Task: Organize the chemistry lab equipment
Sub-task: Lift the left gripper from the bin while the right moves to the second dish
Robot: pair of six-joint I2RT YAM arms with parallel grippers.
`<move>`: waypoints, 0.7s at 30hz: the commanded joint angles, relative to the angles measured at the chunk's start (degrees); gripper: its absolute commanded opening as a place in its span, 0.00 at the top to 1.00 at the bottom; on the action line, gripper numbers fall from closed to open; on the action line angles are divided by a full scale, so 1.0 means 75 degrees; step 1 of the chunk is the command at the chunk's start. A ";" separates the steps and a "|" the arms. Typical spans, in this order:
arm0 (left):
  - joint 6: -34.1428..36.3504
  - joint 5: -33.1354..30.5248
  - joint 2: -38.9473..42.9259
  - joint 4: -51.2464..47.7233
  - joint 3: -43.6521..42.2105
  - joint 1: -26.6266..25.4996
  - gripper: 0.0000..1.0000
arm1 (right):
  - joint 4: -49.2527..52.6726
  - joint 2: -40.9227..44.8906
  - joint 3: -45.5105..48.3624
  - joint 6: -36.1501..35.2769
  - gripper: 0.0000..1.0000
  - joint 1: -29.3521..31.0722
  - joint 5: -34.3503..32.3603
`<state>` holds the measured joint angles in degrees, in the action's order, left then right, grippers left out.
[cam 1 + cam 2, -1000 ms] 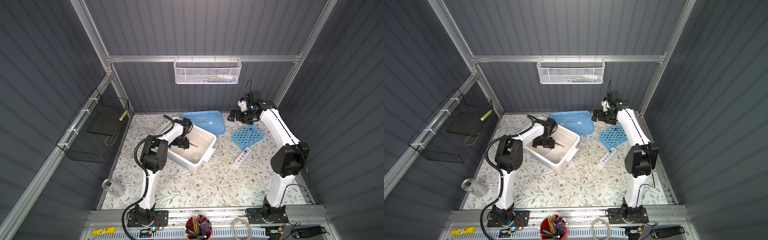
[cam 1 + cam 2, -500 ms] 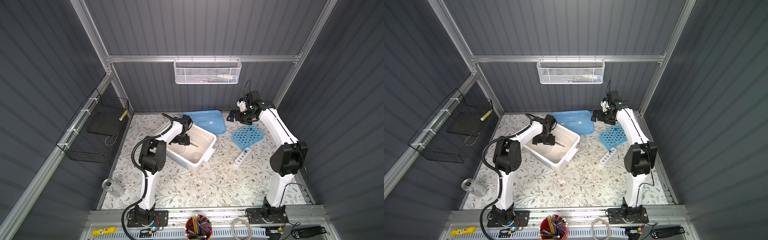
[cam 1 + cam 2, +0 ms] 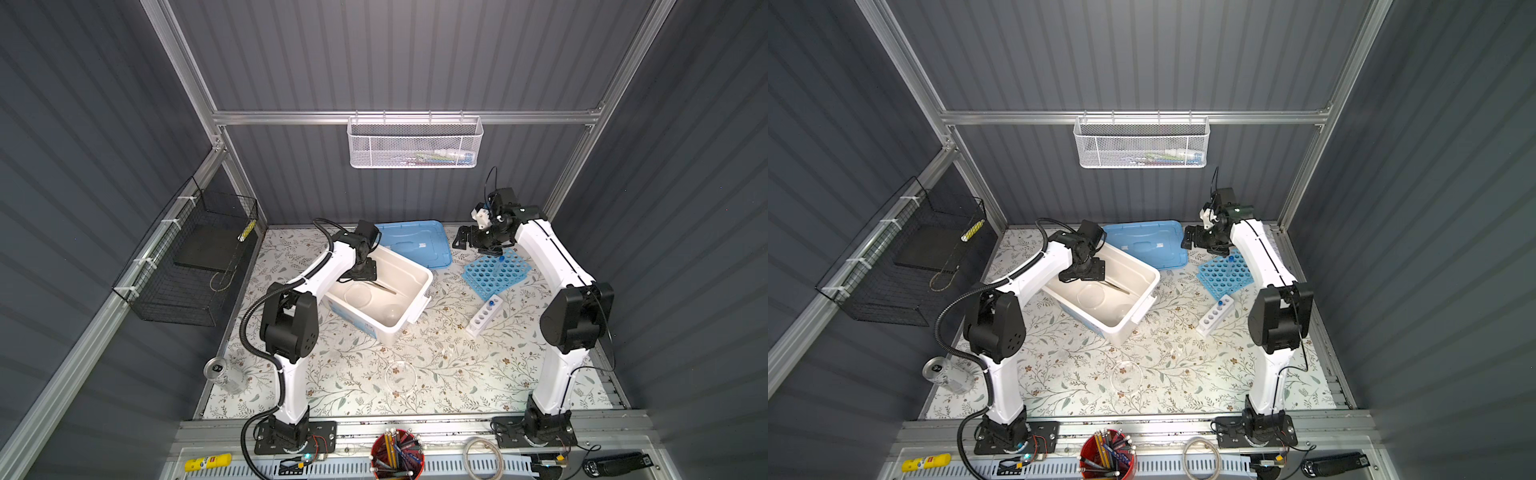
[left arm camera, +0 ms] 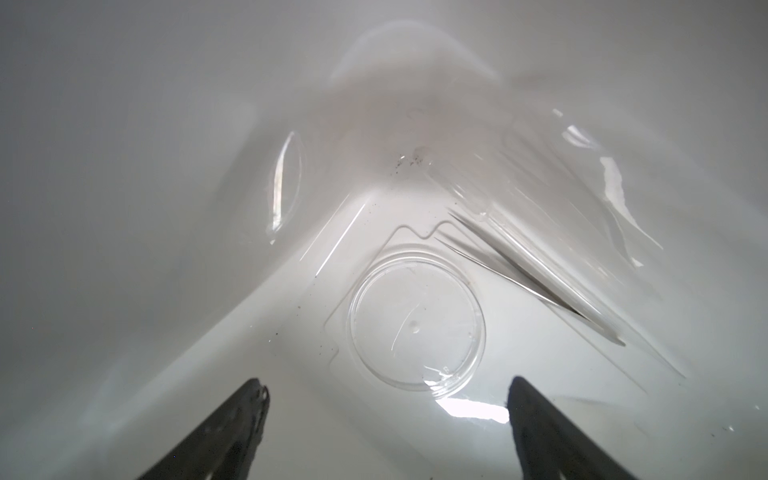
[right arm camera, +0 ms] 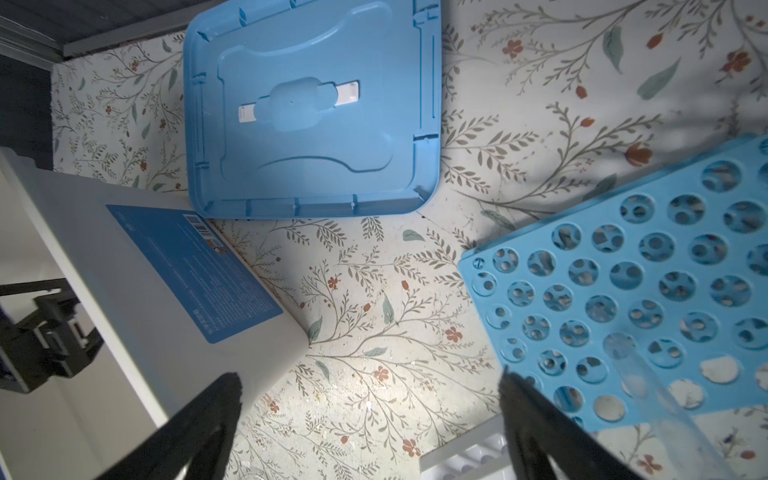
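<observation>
My left gripper (image 4: 386, 382) (image 3: 365, 270) hangs open inside the white bin (image 3: 415, 286), with nothing between its fingers. Just beyond its fingertips a round clear dish (image 4: 415, 324) lies flat on the bin floor, with thin dark tweezers (image 4: 519, 274) beside it. Another clear dish (image 3: 401, 376) and a small glass vessel (image 3: 448, 352) sit on the floral table. Open and empty, my right gripper (image 5: 370, 382) (image 3: 462, 242) hovers at the back between the blue lid (image 5: 311, 104) and the blue rack (image 5: 644, 291). Blue-capped tubes stand in the blue rack (image 3: 501, 259) and the white rack (image 3: 491, 303).
A drink can (image 3: 216, 368) stands at the table's front left edge. A black wire basket (image 3: 187, 266) hangs on the left wall and a white mesh basket (image 3: 415, 143) on the back wall. The red pencil cup (image 3: 397, 455) and yellow tube (image 3: 208, 462) lie on the front rail.
My left gripper has risen and stays open. The right gripper has barely moved.
</observation>
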<state>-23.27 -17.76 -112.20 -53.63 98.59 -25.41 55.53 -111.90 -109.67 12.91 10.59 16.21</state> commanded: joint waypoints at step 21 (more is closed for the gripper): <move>0.0675 0.1661 0.2895 0.0261 -0.0540 0.0031 0.11 | 0.0092 0.3547 0.5425 0.3463 0.19 0.4390 -0.2223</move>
<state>-19.49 -7.35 -93.47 -49.65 95.11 -25.41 56.88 -86.00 -70.85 32.75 40.01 3.70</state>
